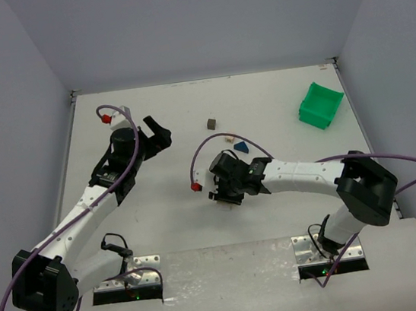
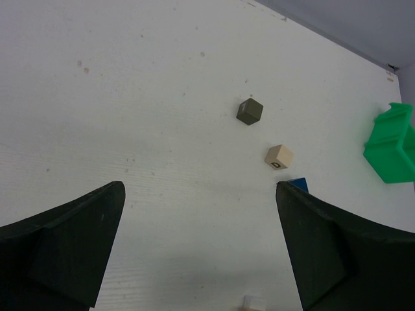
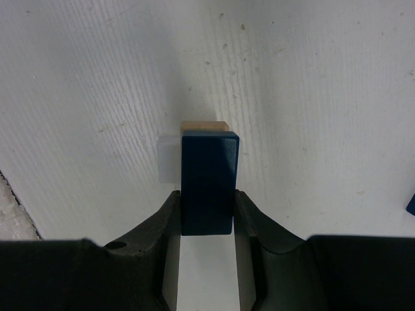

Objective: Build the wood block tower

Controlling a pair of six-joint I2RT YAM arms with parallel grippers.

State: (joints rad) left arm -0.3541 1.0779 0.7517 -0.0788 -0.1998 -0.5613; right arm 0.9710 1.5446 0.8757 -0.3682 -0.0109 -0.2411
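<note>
Clamping blue block [image 3: 207,175], right pincer [image 3: 207,202]; tan block [image 3: 204,126] mostly hidden behind it; left pincer [image 2: 199,191] wide.

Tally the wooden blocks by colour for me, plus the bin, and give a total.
Blue: 2 (the roof-shaped piece and the blue block held in the right gripper)
Beige: 2 (the lettered cube and the beige block just behind the held one)
Grey-brown: 1 (the dark grey-brown cube)
Green: 1 (the green bin)
White: 1 (the whitish block beside the beige one under the right gripper)
Total: 7
</note>
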